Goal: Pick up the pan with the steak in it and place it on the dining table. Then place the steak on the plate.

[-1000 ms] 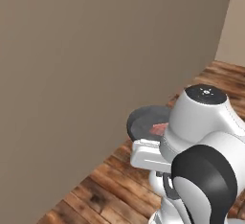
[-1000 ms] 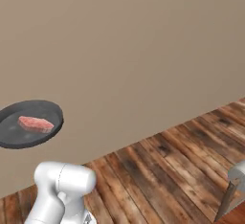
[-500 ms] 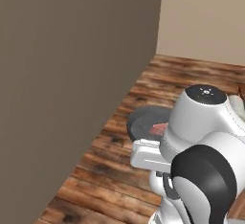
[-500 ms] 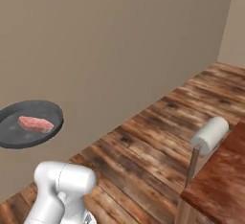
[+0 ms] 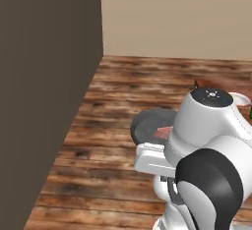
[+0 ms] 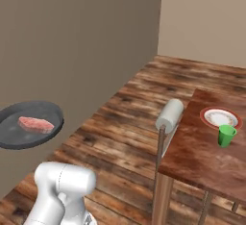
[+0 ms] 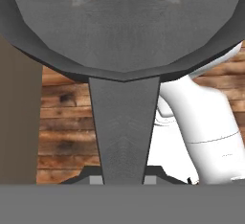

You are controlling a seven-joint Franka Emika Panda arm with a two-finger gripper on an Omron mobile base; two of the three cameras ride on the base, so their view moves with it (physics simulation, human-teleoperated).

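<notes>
Clenched, gripper [image 7: 123,180] on the straight handle of the pan [image 7: 123,31], tips just peeking either side of the handle at the bottom of the hand view. Beyond the tips, the pan's inside; carried in the air over the wooden floor [image 5: 118,111], level as far as can be judged. Up in the pan, steak [image 6: 35,124] lying flat near the middle. Well off from the claw, dining table [image 6: 202,156], with the plate [image 6: 220,118] and a small green cup [image 6: 226,135] touching or just beside it. Likely risks: steak sliding out if the pan tips; pan clipping the table edge or the white chair back [image 6: 169,115] at the near corner. Both base views giving steak and table together; hand view giving the grip itself.
</notes>
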